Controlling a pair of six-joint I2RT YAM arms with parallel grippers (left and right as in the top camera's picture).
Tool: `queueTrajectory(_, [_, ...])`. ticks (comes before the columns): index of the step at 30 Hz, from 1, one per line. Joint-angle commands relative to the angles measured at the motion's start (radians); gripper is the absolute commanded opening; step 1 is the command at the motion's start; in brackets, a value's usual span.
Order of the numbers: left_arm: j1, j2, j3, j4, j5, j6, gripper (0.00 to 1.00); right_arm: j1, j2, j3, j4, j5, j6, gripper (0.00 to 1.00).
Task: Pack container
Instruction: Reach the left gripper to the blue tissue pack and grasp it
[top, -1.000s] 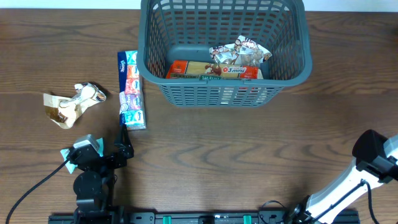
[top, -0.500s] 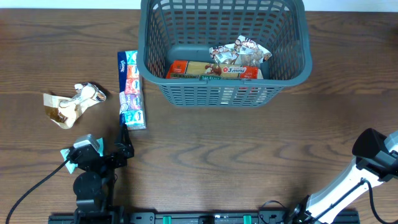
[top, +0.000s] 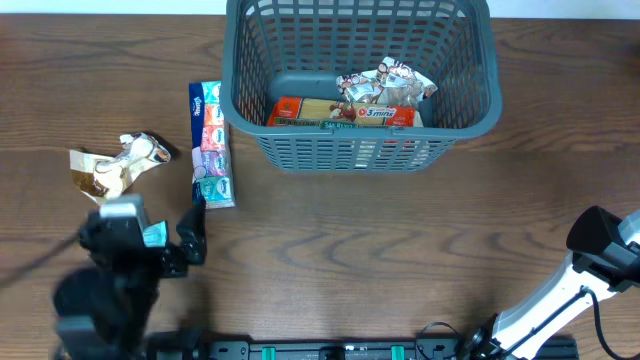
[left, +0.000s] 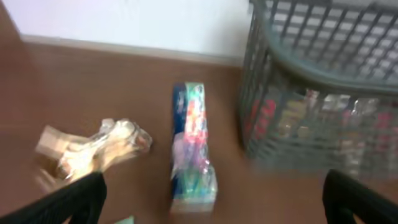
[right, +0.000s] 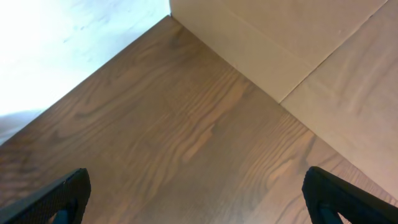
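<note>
Overhead count: one container (top: 352, 150), five packets, two arms.
Container: dark grey lattice basket at the far middle of the table (top: 400, 250), upright, mouth up.
Packets inside: two. A flat red-orange packet (top: 312, 112) lies along the near wall, and a crumpled white-and-brown wrapper (top: 388, 80) rests on its right end.
Packets outside: three. A long blue multi-coloured packet (top: 211, 145) lies just left of the basket, and a crumpled tan wrapper (top: 112, 167) lies further left, apart from it; a small light-blue one lies by the left arm.
Left gripper (left: 214, 202): fingers (left: 74, 200) spread wide, one at each lower corner of the wrist view, holding nothing.
Container to left fingers: ahead and to the right, above the right-hand finger, touching neither. The long packet's near end lies between the two fingers.
Left arm (top: 105, 275): blurred, at the near left. Its dark tip is just beside the long packet's near end; it does not touch the packet.
Right gripper (right: 199, 199): fingers (right: 59, 198) wide apart over bare wood, empty.
Container to right arm (top: 600, 245): well apart. The arm is at the near right corner.
</note>
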Motion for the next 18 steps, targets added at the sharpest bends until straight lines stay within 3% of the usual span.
queueTrajectory(1, [0.004, 0.296, 0.256, -0.198, -0.020, 0.172, 0.98, -0.009, 0.000, 0.001, 0.000, 0.002, 0.011, 0.99])
queueTrajectory(4, [0.004, 0.509, 0.451, -0.392, -0.020, 0.171, 0.98, -0.009, 0.000, 0.001, 0.000, 0.002, 0.011, 0.99])
queueTrajectory(6, [0.004, 0.610, 0.515, -0.438, -0.011, 0.162, 0.98, -0.010, 0.000, 0.001, 0.000, 0.002, 0.011, 0.99])
queueTrajectory(18, [0.004, 0.924, 0.541, -0.353, 0.029, 0.144, 0.98, -0.010, 0.000, 0.001, 0.000, 0.002, 0.011, 0.99])
